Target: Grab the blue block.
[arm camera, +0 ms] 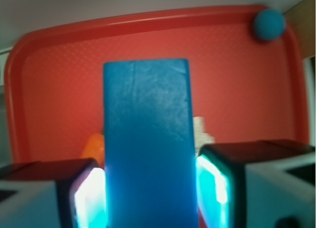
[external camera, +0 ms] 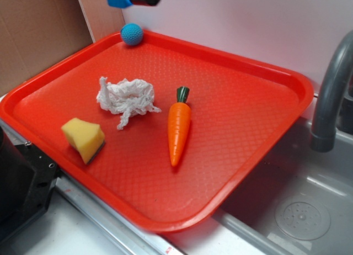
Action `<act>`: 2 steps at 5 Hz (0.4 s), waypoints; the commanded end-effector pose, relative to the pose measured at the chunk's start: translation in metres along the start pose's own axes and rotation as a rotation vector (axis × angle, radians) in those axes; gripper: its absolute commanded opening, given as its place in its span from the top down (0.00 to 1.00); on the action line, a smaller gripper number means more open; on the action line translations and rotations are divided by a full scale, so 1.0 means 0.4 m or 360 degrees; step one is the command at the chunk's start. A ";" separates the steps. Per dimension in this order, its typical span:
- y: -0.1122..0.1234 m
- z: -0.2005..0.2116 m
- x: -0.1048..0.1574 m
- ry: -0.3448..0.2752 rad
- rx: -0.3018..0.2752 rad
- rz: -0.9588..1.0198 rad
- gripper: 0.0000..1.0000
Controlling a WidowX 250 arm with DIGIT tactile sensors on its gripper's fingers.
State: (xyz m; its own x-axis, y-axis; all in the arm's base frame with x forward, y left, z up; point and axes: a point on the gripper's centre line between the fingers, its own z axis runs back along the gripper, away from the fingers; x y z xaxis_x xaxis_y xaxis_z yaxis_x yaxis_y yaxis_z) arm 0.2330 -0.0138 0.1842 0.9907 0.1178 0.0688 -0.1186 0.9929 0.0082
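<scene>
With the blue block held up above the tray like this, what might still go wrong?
1. The gripper holds the blue block only near one end, so it may slip or twist.
2. If dropped, it would land on the red tray, perhaps striking the teal ball or the rag.

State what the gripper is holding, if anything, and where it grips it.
The gripper holds the blue block, its fingers clamped on the block's two long side faces, high above the red tray.
</scene>
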 end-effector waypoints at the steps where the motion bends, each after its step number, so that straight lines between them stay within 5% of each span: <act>1: 0.112 0.086 -0.063 -0.0136 -0.0017 0.0050 1.00; 2: 0.144 0.094 -0.087 -0.0175 -0.0013 0.0085 1.00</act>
